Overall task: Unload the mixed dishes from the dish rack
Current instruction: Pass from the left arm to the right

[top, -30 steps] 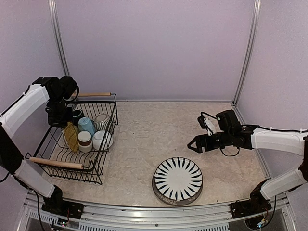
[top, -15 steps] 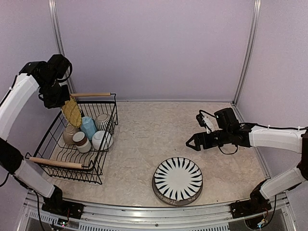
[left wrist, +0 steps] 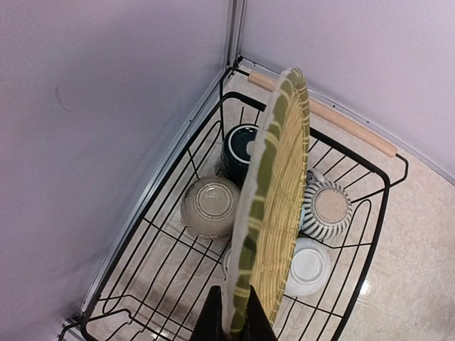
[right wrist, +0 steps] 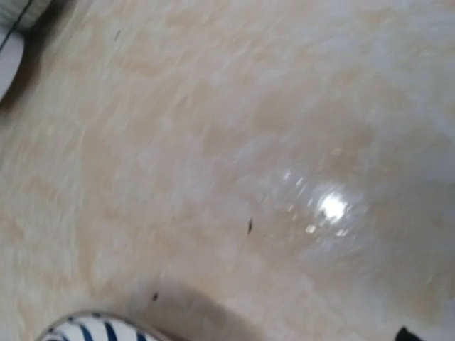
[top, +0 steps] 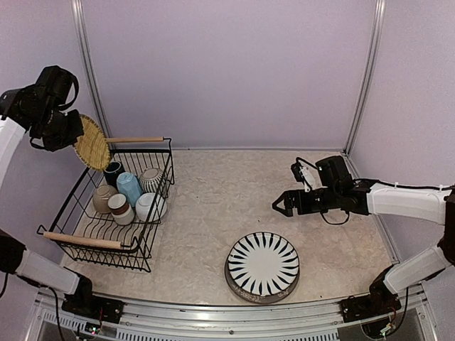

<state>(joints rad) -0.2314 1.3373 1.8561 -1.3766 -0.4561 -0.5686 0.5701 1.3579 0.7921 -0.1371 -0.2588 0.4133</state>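
My left gripper (top: 65, 135) is shut on the rim of the round yellow woven mat (top: 93, 142) and holds it on edge, high above the far left corner of the dish rack (top: 87, 241). In the left wrist view the mat (left wrist: 277, 206) stands upright between my fingers (left wrist: 213, 320). In the rack sit a black mug (top: 113, 170), light blue mug (top: 129, 187), grey-striped pot (top: 150, 180), white bowl (top: 150, 207), beige bowl (top: 104, 198) and brown-white cup (top: 120, 207). The striped plate (top: 262, 265) lies on the table. My right gripper (top: 282, 206) is open and empty, low over the table.
The rack's far wooden handle (top: 138, 140) lies just right of the mat. Walls and metal corner posts (top: 87, 64) close in the left and back. The right wrist view shows blurred tabletop and the plate's edge (right wrist: 92, 332).
My left gripper has lifted the mat out of the rack and up to the left, turning it. My right gripper has drifted slightly left.
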